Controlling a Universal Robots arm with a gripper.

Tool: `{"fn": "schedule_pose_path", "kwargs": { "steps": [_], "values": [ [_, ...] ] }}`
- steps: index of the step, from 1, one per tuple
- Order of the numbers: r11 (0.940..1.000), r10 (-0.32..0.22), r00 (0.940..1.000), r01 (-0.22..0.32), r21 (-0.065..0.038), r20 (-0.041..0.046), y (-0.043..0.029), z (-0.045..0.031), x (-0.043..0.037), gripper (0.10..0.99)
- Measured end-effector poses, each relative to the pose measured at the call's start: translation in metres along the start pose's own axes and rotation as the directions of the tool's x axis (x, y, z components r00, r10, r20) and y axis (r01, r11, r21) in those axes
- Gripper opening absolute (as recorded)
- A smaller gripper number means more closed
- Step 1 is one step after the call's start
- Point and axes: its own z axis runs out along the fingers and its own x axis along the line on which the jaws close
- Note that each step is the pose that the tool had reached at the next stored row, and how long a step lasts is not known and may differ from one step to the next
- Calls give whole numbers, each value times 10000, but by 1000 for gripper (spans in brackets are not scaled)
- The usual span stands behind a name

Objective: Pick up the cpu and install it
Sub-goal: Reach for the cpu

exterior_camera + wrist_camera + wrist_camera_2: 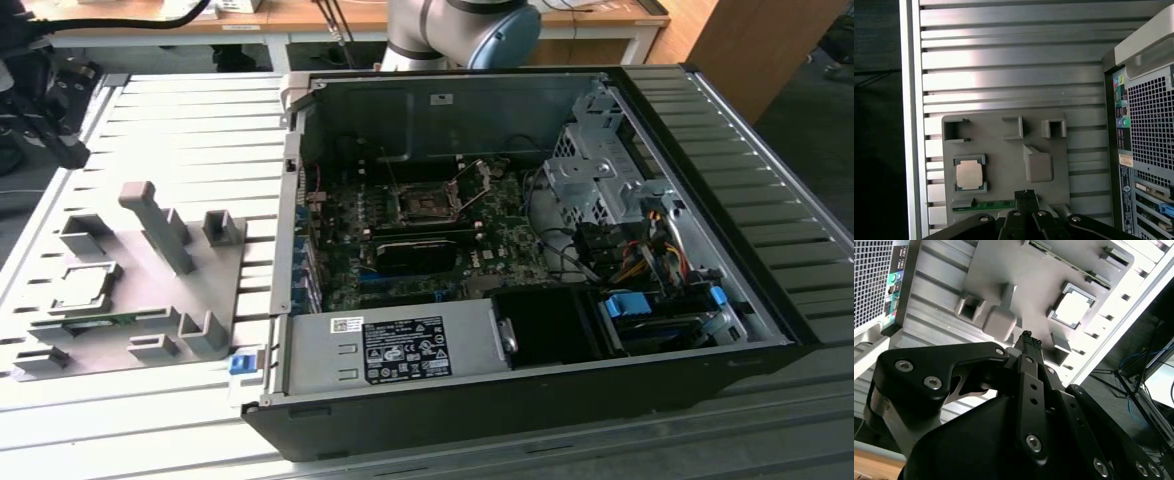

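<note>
An open computer case [534,400] stands at the exterior view's right. A grey holder plate [134,300] lies at its left, with the cpu [83,288] seated in a pocket. In the first wrist view the gripper [1025,192] hangs clenched and empty above the plate's green memory stick [986,205].

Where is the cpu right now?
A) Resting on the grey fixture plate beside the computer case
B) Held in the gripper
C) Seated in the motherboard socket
A: in the first wrist view the cpu lies on the grey fixture plate, apart from the gripper.
</note>
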Motion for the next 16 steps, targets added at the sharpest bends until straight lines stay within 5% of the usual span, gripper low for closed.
{"fn": "schedule_pose_path", "kwargs": {
  "steps": [16],
  "values": [
    [10000, 5, 9999, -5, 9, -126, -47, 24, 596, 106]
  ]
}}
